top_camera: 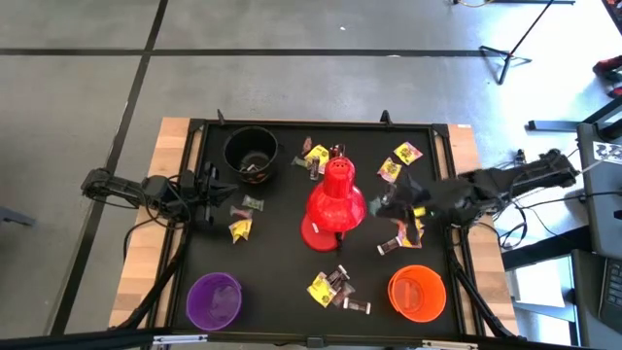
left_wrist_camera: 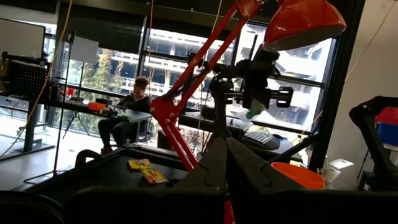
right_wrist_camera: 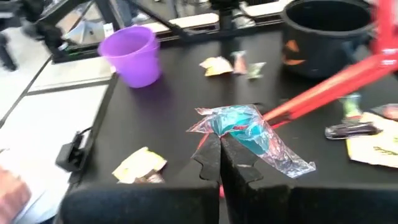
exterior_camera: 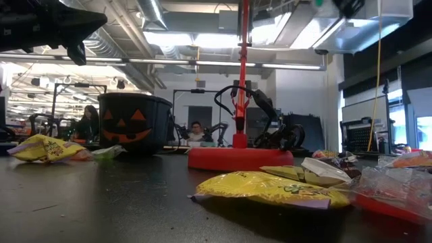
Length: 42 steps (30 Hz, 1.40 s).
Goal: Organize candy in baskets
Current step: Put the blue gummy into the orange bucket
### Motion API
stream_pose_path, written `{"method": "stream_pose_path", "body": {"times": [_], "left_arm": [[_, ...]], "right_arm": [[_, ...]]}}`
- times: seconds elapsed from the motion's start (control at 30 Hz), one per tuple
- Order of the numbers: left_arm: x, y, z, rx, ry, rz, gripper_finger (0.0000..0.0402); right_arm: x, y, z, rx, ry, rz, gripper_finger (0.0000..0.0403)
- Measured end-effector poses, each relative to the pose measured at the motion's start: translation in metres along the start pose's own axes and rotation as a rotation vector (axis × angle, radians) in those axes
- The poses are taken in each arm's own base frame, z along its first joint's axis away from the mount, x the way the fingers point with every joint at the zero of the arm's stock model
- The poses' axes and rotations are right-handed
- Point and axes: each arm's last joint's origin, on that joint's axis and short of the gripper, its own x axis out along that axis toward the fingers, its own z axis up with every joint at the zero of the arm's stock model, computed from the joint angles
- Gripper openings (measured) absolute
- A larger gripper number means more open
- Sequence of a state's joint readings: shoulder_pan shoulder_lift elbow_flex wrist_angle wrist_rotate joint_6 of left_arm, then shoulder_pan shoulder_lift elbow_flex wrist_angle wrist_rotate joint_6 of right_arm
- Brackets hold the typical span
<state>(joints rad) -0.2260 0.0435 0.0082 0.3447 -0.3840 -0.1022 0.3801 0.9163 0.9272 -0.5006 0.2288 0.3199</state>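
Overhead, a black table (top_camera: 282,282) with a wooden border carries three round plastic buckets: a black bucket (top_camera: 250,154) at far left, a purple bucket (top_camera: 214,299) at near left, and an orange bucket (top_camera: 417,293) at near right. A glossy red lamp (top_camera: 335,199) with a round base and domed shade stands at centre.

The right gripper (right_wrist_camera: 220,155) is above the table's right half, just right of the lamp; its dark fingers are closed on a crinkled clear wrapper with teal contents (right_wrist_camera: 249,132), held up off the surface. The left gripper (top_camera: 216,193) waits at the table's left edge, between the black and purple buckets, fingers closed and empty.

Loose candy lies scattered: a yellow packet (top_camera: 239,229) and a small pale sweet (top_camera: 253,203) near the left gripper; yellow packets (top_camera: 315,156) just right of the black bucket; two more (top_camera: 400,160) at far right; a yellow-and-dark cluster (top_camera: 335,288) at near centre, between the purple and orange buckets.

From table height, the black bucket shows a jack-o'-lantern face, and a flat, glossy yellow packet lies nearest.
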Motion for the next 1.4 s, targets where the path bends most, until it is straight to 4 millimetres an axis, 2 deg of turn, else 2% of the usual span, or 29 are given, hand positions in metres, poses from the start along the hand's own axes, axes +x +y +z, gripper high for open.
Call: {"method": "stream_pose_path", "body": {"times": [0.1, 0.43, 0.67, 1.0, 1.4], "left_arm": [[0.000, 0.000, 0.000, 0.000, 0.000, 0.000, 0.0000], [0.000, 0.000, 0.000, 0.000, 0.001, 0.000, 0.0000], [0.000, 0.000, 0.000, 0.000, 0.000, 0.000, 0.0000], [0.000, 0.000, 0.000, 0.000, 0.000, 0.000, 0.0000], [0.000, 0.000, 0.000, 0.000, 0.000, 0.000, 0.0000]], "right_arm": [[-0.001, 0.019, -0.005, 0.001, 0.041, 0.038, 0.0000], [0.011, 0.067, -0.048, 0.053, 0.339, 0.112, 0.0000], [0.009, 0.093, -0.068, 0.097, 0.449, 0.163, 0.0000], [-0.006, 0.109, -0.080, 0.196, 0.463, 0.171, 0.0000], [-0.006, 0.109, -0.080, 0.283, 0.480, 0.156, 0.0009]]}}
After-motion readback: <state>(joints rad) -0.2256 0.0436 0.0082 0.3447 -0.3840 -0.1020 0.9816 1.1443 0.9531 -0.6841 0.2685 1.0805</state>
